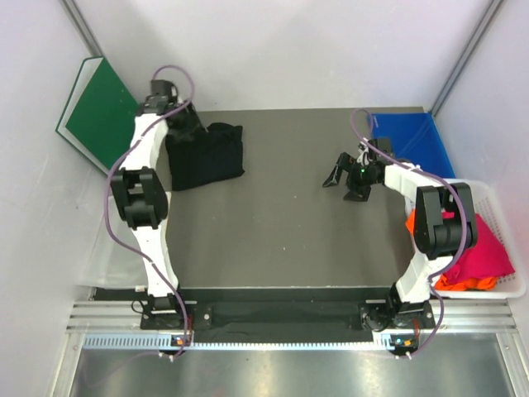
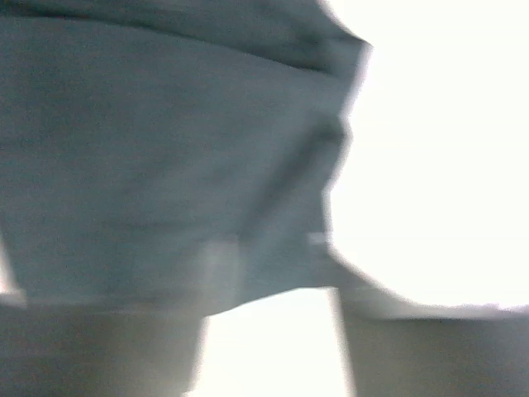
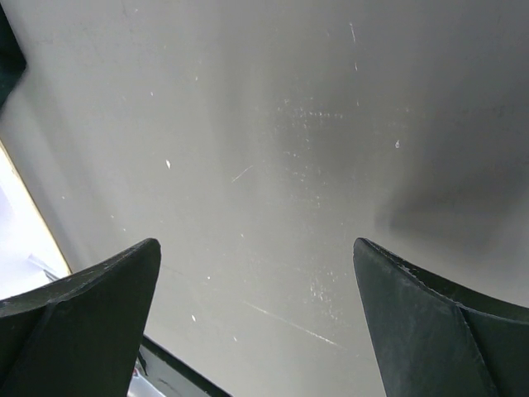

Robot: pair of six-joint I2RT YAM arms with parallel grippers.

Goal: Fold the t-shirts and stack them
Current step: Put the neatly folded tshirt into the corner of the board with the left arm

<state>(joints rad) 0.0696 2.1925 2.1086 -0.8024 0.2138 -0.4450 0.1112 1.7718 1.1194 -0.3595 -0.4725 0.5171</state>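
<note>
Your left gripper, jaws apart, hangs over the folded black t-shirt at far left, while your right gripper, spread wide, sits nearer the pink t-shirt and orange t-shirt in the basket, near right.

No writing, label, brand mark or number is legible on the black t-shirt, green board, white basket or worktop.
</note>
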